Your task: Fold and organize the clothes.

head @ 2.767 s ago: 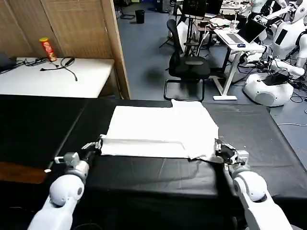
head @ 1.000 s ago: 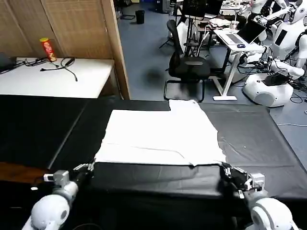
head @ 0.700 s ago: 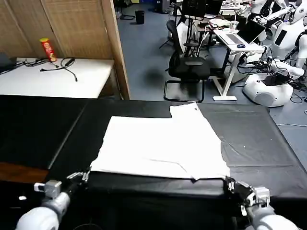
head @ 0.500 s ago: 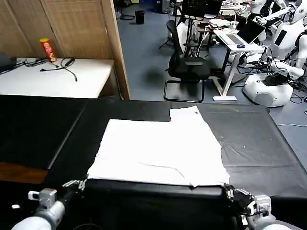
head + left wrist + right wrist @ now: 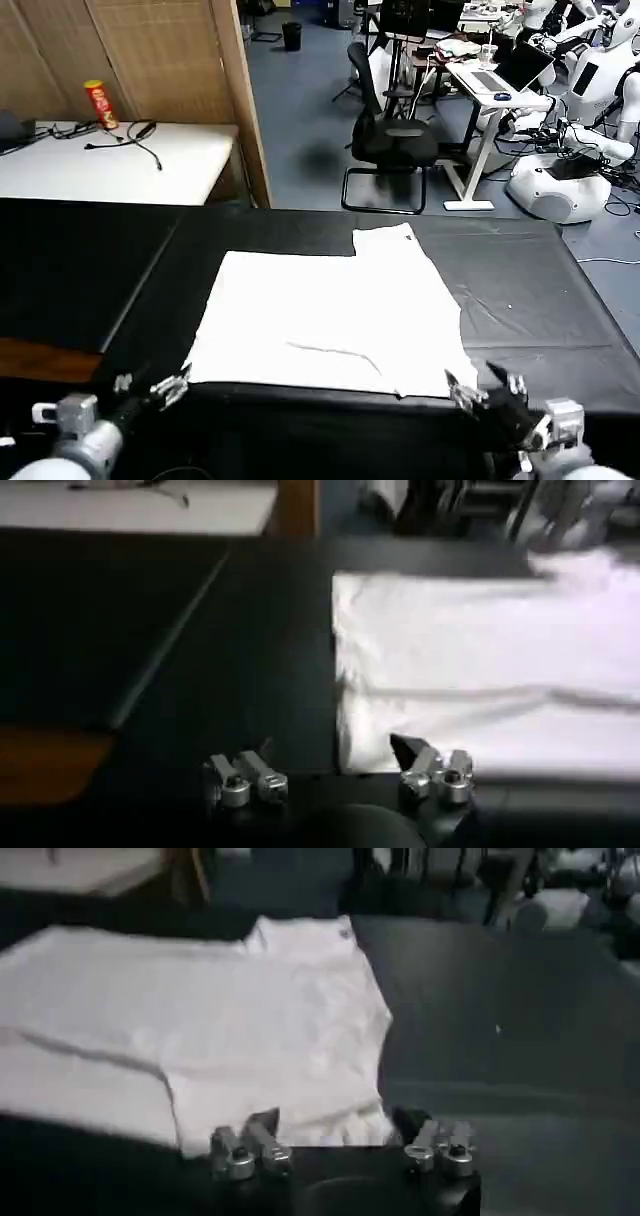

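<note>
Busy lab in the background, office chair (image 5: 392, 140) and desks behind, but the action is on a tabletop (image 5: 90, 270) under a black tablecloth (image 5: 530, 290). The white T-shirt (image 5: 335, 310) lies flat in the middle of it, plain side up, already folded into a rough rectangle with one sleeve part sticking out at the far right corner. A soft crease runs across the near half.

Both arms are down at the near edge. The left tool (image 5: 150, 388) sits just off the shirt's near left corner, and in the left wrist view (image 5: 340, 780) its fingers are spread wide with nothing between them; one finger looks to be right at the hem, the other over bare cloth. The right tool (image 5: 482, 390) is just beside the near right corner, also wide and empty, and in the right wrist view (image 5: 340, 1146) the hem lies just beyond its fingers.

My guess is it's between folds and the shirt still needs at least one more.

What could go wrong: the near right corner looks lumpy and layered, so a pinch there could grab only the top layer and drag the fold open. The tablecloth is loose fabric too, so a low grab might catch it along with the shirt and pull wrinkles into everything. Uneven lift between the arms would skew the fold.
</note>
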